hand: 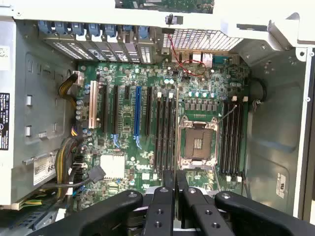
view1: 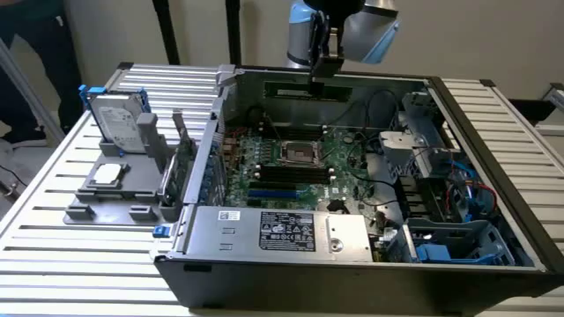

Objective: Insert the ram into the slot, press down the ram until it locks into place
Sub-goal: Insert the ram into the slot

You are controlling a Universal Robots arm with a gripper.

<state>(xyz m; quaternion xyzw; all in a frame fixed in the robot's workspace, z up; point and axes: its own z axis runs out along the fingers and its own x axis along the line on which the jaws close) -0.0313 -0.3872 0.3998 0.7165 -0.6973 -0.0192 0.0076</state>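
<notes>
The slatted white desk carries an open black and grey computer case, lid off. Nearest inside is a silver metal power-supply box with a printed label. Beyond it lies the large green motherboard.

On that board the long narrow black plastic memory slots lie in parallel on the near side of the square metal CPU socket. The wrist view shows a second bank of the same kind on the socket's other side. Every slot seen stands empty. Which one is intended cannot be told.

Farther back is the ram, a long, thin, flat green circuit-board stick. It hangs level in the air against the far inner wall of the case, well above the board and apart from every slot. Its long axis runs roughly parallel to the slots.

The black gripper comes down onto the stick's upper edge, near its middle. Its fingers are drawn narrow, clamped on the ram, with only a thin gap between them.
</notes>
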